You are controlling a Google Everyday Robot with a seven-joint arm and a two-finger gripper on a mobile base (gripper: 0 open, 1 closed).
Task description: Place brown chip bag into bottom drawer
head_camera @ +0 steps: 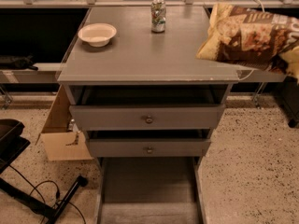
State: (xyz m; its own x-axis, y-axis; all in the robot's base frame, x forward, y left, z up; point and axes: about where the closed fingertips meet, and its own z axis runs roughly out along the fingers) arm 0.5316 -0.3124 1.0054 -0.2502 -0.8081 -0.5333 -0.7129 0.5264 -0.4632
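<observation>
The brown chip bag [247, 36], dark brown in the middle with pale yellow ends, hangs in the air over the right edge of the grey cabinet top [140, 55]. My gripper is hidden behind the bag's right end at the frame's right edge and carries the bag. The bottom drawer [149, 181] is pulled out below the two knobbed drawers. Its flat grey floor is bare. The bag is high above it and to its right.
A white bowl [97, 33] and a drink can [158, 15] stand on the cabinet top. The two upper drawers [148, 119] are slightly open. A cardboard box [63, 134] sits at the cabinet's left, with a black stand and cables [42, 197] on the floor.
</observation>
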